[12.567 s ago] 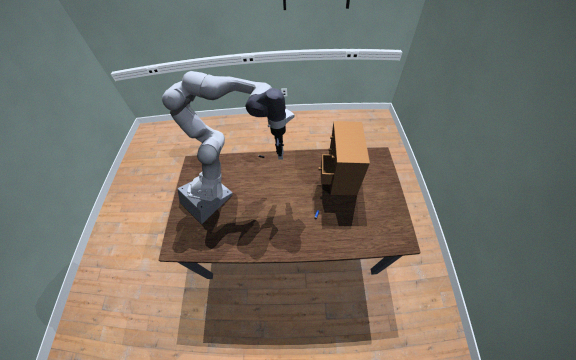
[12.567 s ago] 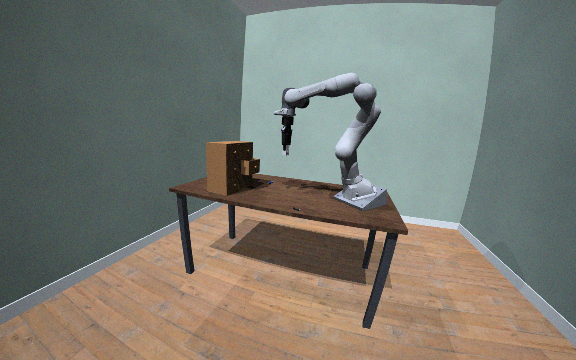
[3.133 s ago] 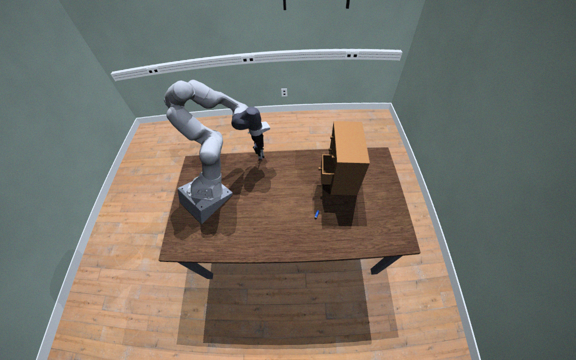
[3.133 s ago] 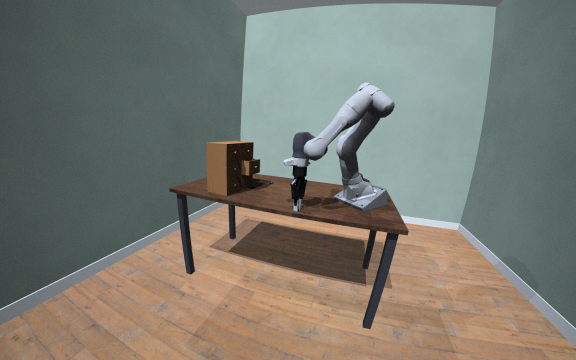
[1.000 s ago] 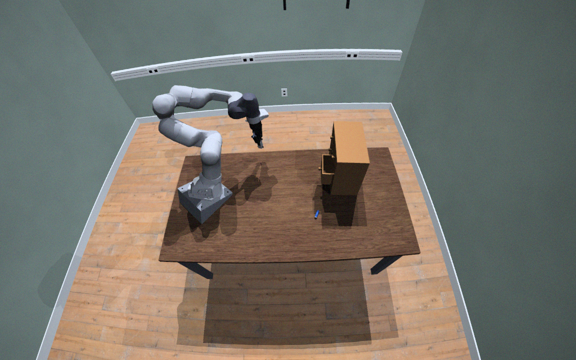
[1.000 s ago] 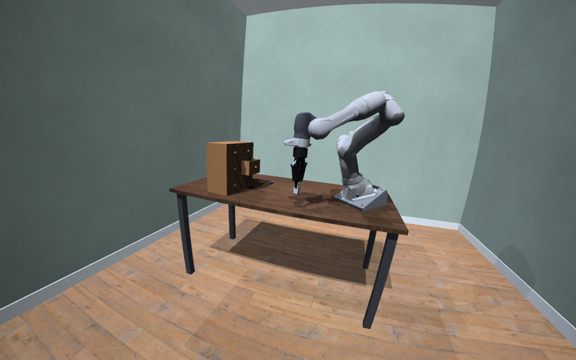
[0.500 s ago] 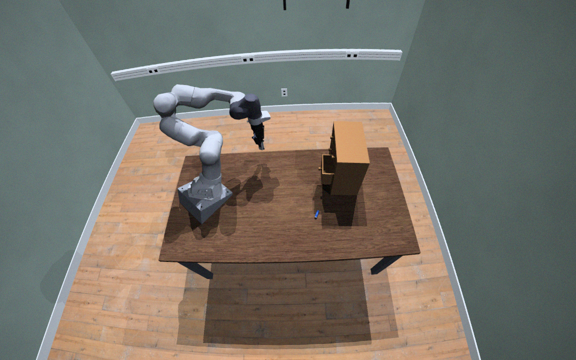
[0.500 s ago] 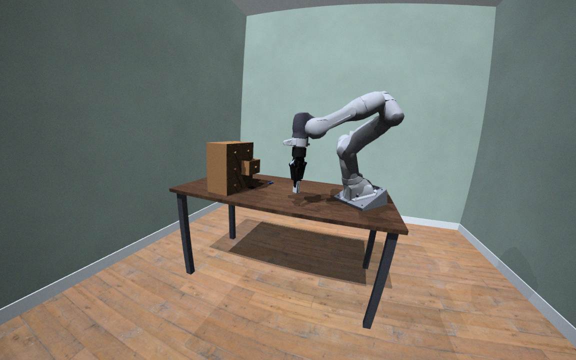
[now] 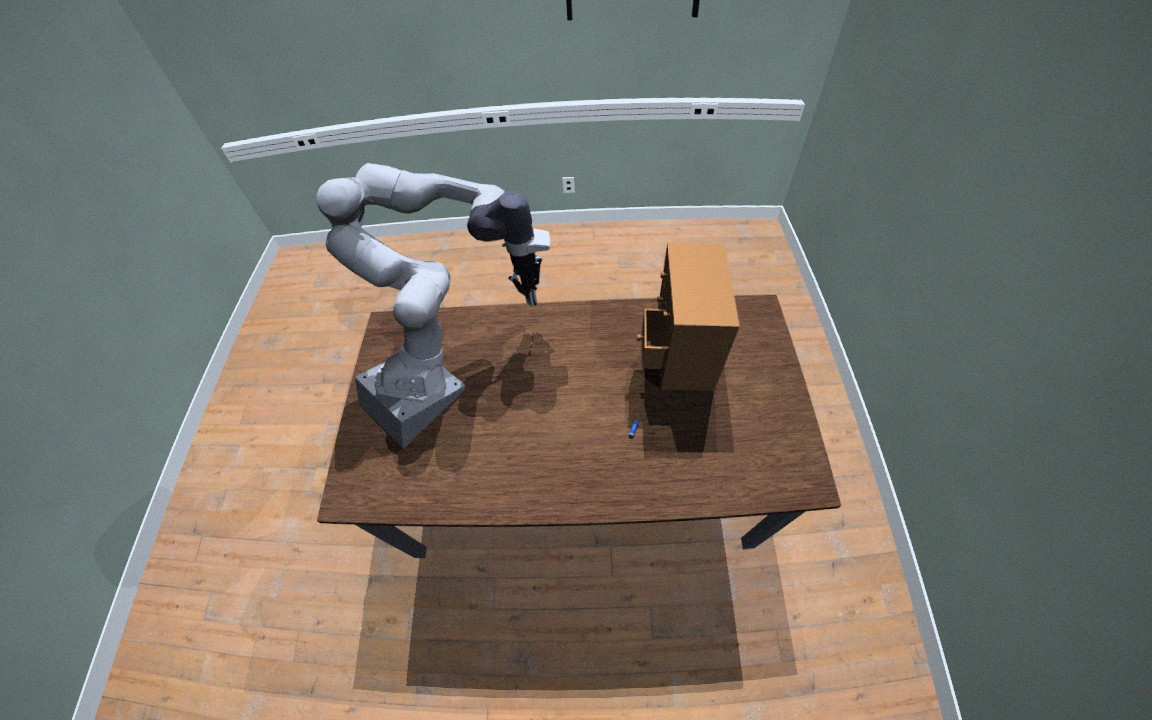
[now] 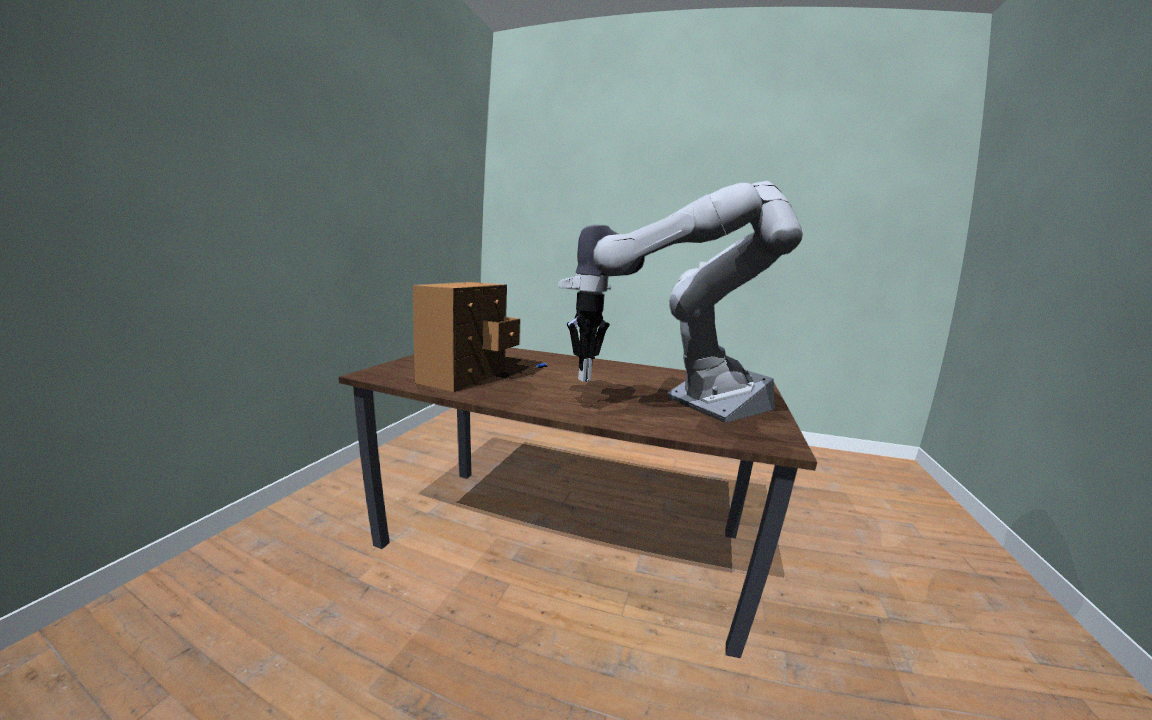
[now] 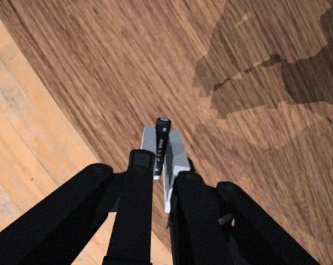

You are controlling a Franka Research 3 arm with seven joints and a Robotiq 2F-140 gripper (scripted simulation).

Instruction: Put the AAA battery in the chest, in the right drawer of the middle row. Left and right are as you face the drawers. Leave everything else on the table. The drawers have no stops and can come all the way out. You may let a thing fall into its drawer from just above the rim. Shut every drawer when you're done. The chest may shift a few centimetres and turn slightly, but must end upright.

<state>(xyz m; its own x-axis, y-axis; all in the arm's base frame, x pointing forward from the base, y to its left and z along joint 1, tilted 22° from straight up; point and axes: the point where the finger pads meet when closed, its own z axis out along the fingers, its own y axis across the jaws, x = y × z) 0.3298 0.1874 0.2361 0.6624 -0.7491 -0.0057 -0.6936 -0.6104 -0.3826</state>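
My gripper is shut on the black AAA battery. The battery's ringed end sticks out past the pale finger pads in the wrist view. The gripper points down, raised above the table near its far edge in the top view, between the arm's base and the chest. The wooden chest stands upright. Its right drawer of the middle row is pulled partly out. The other drawers whose fronts show look shut.
A blue cylindrical thing lies on the table, in front of the chest and off to the open drawer's side. The open drawer juts toward the arm's side of the table.
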